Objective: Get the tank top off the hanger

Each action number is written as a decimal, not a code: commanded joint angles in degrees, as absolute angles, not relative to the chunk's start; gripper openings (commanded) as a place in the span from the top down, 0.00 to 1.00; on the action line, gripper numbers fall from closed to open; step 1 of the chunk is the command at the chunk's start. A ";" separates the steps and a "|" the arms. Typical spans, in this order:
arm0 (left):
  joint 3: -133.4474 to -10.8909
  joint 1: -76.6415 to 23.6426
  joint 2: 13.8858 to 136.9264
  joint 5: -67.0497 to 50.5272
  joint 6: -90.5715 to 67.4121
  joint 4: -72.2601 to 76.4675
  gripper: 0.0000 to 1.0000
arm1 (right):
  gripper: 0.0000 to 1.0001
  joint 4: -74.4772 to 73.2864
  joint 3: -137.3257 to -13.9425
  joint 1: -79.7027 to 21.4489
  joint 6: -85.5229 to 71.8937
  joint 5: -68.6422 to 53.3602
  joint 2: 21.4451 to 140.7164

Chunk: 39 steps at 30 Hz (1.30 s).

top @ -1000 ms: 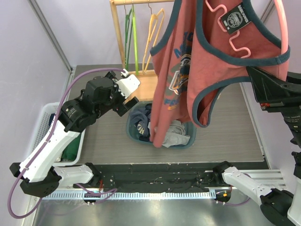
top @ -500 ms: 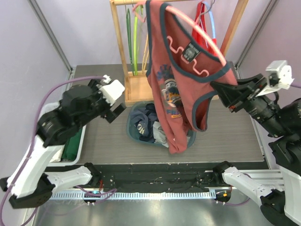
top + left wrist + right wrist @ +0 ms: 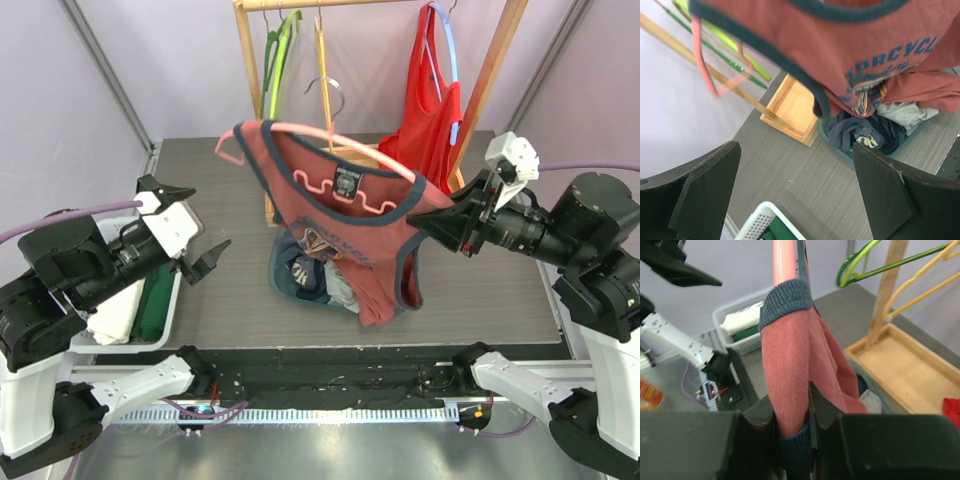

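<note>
Top external view: tank top [image 3: 345, 255] draped over a pink hanger [image 3: 300, 129], both held in the air above the middle of the table, clear of the wooden rack [image 3: 252, 90] at the back edge; right gripper [image 3: 425, 222] has the bundle by its right shoulder end.

Right wrist view: jaws clenched on a fold of the tank top [image 3: 790, 355] where its blue trim wraps the hanger [image 3: 785, 260] end; cannot tell whether the plastic itself is pinched too.

Left gripper [image 3: 192, 225] sits toward the left edge, jaws spread wide and holding nothing, well apart from the cloth; left wrist view shows the tank top [image 3: 840, 45] ahead of and above its fingers [image 3: 705, 190].

Basket [image 3: 283, 282] of clothes lies under the hem.

Progress, as judged: hanger is off the rack, so 1 part is done; both straps lie over the hanger arms, so the stripping itself is left; likely the left gripper must take cloth or hanger and draw the 2 apart.
</note>
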<state>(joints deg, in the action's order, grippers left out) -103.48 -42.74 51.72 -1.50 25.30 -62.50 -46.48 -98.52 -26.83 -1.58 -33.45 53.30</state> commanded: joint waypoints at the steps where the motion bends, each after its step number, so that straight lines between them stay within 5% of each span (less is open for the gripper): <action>1: -104.50 -42.54 52.21 -7.37 29.79 -60.21 0.00 | 0.99 -45.96 -98.79 -26.98 1.22 -43.93 52.21; 15: -112.76 -42.54 59.06 -22.67 34.98 -69.87 0.00 | 0.98 -48.43 -87.28 -27.07 14.23 -48.78 49.67; 27: -106.45 -42.54 60.21 -22.24 34.99 -68.03 0.01 | 0.99 -45.44 -82.97 -27.07 21.70 -48.96 46.50; 39: -108.19 -42.54 64.86 -25.58 33.40 -70.49 0.12 | 0.99 -37.80 -77.17 -26.98 28.91 -43.16 43.15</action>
